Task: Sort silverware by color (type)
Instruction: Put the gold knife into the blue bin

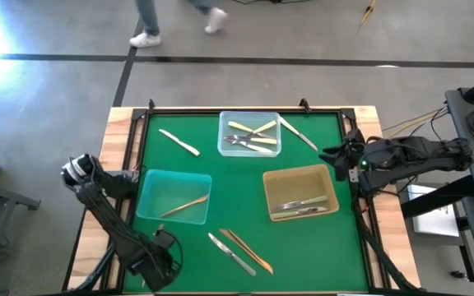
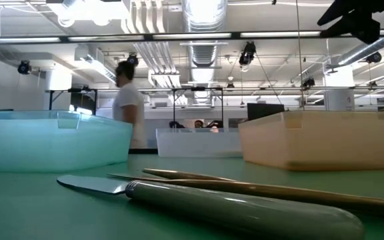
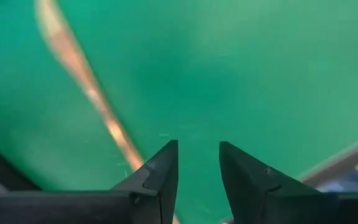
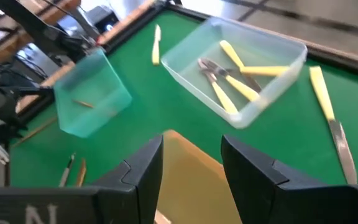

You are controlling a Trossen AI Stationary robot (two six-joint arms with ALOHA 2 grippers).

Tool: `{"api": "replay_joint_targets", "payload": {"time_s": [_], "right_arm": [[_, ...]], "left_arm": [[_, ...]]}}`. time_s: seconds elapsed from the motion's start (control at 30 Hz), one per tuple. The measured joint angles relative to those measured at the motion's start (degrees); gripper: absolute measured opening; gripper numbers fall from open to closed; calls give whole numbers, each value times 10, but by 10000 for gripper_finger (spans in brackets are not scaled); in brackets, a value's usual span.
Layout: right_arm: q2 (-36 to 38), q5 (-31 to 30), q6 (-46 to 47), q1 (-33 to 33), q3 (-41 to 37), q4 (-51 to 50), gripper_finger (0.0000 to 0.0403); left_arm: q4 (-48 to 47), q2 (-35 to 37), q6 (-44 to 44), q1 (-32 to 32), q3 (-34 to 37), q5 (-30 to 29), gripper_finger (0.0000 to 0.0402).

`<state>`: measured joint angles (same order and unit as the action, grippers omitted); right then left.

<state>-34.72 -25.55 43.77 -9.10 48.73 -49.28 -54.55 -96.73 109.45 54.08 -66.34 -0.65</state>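
Three trays sit on the green table. The clear tray (image 1: 249,123) (image 4: 238,68) holds cream utensils and a silver one. In the teal tray (image 1: 174,196) lies one gold utensil, and in the amber tray (image 1: 300,193) lie silver ones. Lying loose are a cream utensil (image 1: 178,142), a cream-handled knife (image 1: 299,133) (image 4: 328,112), a silver knife (image 1: 230,253) (image 2: 212,203) and gold utensils (image 1: 248,251) (image 2: 279,190). My left gripper (image 1: 159,255) (image 3: 197,168) hovers open at the near left, with a blurred gold strip (image 3: 86,87) beside it. My right gripper (image 1: 332,154) (image 4: 191,168) is open above the amber tray's far right corner.
A wooden rim (image 1: 122,140) frames the green table. Bare green lies between the trays and along the near edge. A person walks on the floor beyond the far edge (image 1: 146,33), and a person stands in the room behind (image 2: 129,100).
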Motion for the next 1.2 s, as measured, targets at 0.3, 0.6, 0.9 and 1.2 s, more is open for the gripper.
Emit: {"api": "replay_joint_targets", "payload": {"time_s": [0.3, 0.6, 0.9, 1.2], "right_arm": [[-36, 0, 29, 0, 0, -36, 153], [-68, -1, 29, 0, 0, -36, 153], [-98, 0, 28, 0, 0, -37, 153], [-115, 0, 27, 0, 0, -37, 153]], "left_arm": [[48, 37, 150, 68, 60, 1, 100], [109, 12, 220, 110, 60, -3, 100], [112, -26, 238, 112, 60, 42, 100], [118, -65, 250, 110, 58, 51, 100]]}}
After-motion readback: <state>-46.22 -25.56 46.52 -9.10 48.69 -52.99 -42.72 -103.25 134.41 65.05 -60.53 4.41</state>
